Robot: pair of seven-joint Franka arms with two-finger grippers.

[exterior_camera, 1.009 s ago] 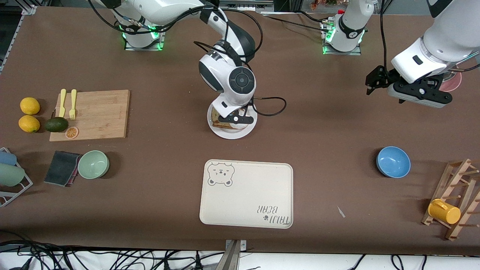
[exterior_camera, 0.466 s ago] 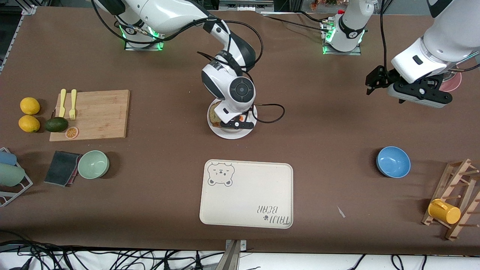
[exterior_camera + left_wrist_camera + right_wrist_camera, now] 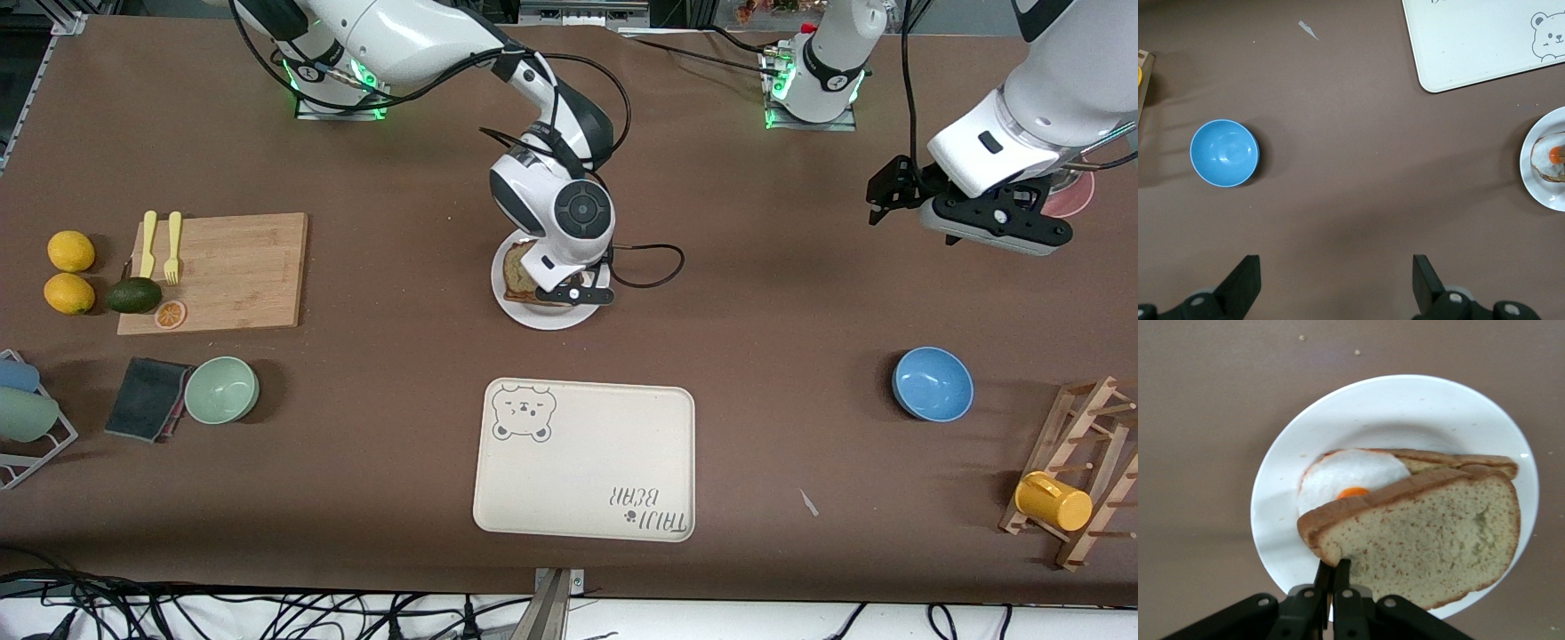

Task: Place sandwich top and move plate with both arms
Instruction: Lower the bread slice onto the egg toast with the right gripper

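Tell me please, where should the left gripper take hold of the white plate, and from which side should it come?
Probably at the bare rim of the plate, on the part toward the left arm's end of the table, coming in low from there. The rim is thin and uncovered. The sandwich top fills the middle, and the right gripper, shut on that slice, hangs over the plate. The left gripper waits open.

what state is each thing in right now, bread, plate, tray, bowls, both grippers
plain tan bread slice: held over the egg slice, tilted
round white plate: on table, bearing the egg slice
cream bear tray: bare
blue bowl: upright, empty
green bowl: upright
right gripper: shut on the bread
left gripper: open, waiting
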